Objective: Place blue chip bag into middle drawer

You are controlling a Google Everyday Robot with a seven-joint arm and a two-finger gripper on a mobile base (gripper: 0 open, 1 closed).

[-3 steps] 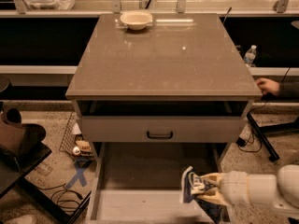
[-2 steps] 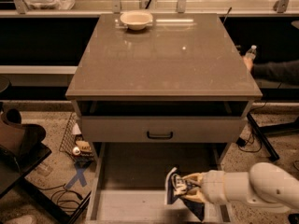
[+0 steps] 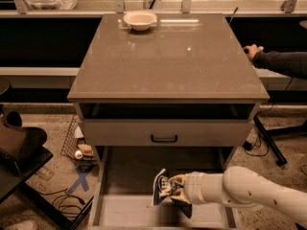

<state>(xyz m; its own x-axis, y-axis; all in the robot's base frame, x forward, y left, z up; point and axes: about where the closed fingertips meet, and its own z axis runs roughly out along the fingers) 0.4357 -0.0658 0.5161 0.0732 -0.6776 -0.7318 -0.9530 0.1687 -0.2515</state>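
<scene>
Dark-blue foil of the blue chip bag (image 3: 162,189) shows clenched in the pincer (image 3: 175,191), over the open middle drawer (image 3: 125,212) below the desk's (image 3: 168,75) front edge; lowering and release apparently remain.

- One gripper (image 3: 172,190), low over the one open middle drawer (image 3: 123,211), clamping one blue chip bag (image 3: 159,189)
- One cream bowl (image 3: 140,19) on the bench (image 3: 168,68)
- One closed drawer front (image 3: 120,132)
</scene>
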